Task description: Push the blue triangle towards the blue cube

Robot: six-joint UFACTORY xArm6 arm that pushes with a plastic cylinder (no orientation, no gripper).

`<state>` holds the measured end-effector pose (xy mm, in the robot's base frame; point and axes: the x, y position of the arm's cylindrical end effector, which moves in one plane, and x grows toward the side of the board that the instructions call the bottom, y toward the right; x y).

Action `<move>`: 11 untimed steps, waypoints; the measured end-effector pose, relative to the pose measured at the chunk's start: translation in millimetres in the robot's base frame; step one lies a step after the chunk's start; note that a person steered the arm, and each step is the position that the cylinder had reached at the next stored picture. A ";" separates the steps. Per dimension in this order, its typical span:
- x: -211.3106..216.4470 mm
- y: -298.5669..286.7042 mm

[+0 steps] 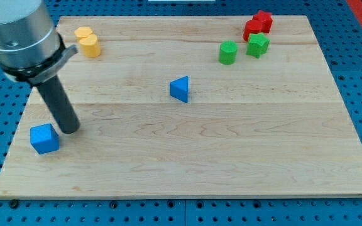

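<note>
My tip point(71, 130), the bare lower end of a dark rod with no jaws to open or close and holding nothing, rests on the wooden board point(231, 157) just to the view's right of the blue cube point(44, 139), close beside it but, as far as I can tell, not touching. The blue triangle point(180, 89) lies well apart from the blue cube, toward the view's right and somewhat toward the view's top, near the board's middle. The governing relation: my tip stands between the two blocks, on the cube's side of the triangle, so in my judgement I must first circle to the triangle's far side, its upper right, before pushing it down-left toward the cube. Farther from the cube, two yellow blocks point(88, 43) sit toward the view's top; a green cylinder point(227, 53), a green block point(257, 45) and red blocks point(257, 25) cluster at the top right.
</note>
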<state>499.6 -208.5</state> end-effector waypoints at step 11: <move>-105.0 117.9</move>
